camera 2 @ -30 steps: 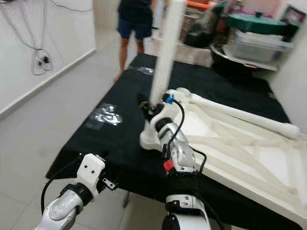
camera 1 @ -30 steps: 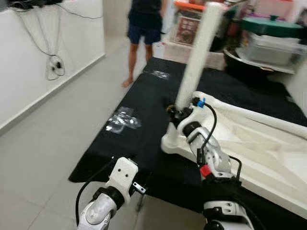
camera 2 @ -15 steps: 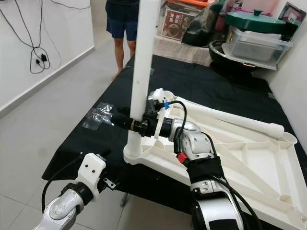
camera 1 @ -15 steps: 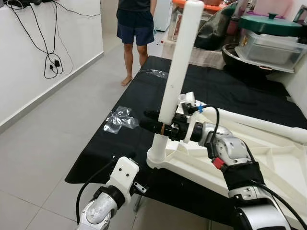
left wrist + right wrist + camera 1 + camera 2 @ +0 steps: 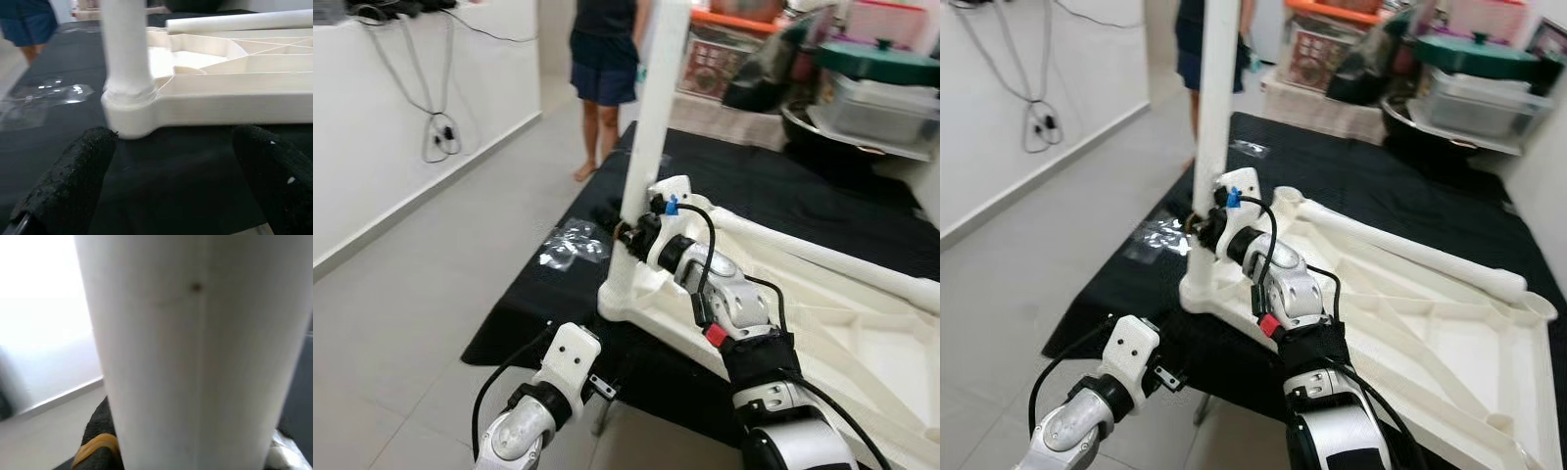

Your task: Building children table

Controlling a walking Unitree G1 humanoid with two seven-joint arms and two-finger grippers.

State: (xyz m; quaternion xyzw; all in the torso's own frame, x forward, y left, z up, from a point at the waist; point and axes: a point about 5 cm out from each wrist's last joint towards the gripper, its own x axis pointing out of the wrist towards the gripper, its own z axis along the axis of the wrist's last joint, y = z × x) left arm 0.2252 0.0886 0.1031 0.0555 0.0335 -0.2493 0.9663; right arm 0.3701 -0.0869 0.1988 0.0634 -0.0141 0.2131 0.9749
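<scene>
**Table leg upright in corner socket, right gripper on it**

Where the black mat (image 5: 558,294) ends nearest the robot, the left gripper (image 5: 171,181) hangs low, fingers (image 5: 73,176) spread wide, nothing between them, just short of the tabletop's corner. White tabletop (image 5: 1430,323) lies underside up on the mat, ribbed compartments bare. At its near corner socket (image 5: 128,105) a white leg (image 5: 651,108) stands upright, seated in the socket. Right gripper (image 5: 628,233) pinches the leg low down, just above the socket; leg surface close against the wrist camera. Second leg (image 5: 1400,250) lies along the tabletop's far edge. Crumpled clear plastic bag (image 5: 573,245) on the mat beside the corner. Farther off: person (image 5: 604,59) standing past the mat; clear tub with green lid (image 5: 1474,73), contents unreadable.
</scene>
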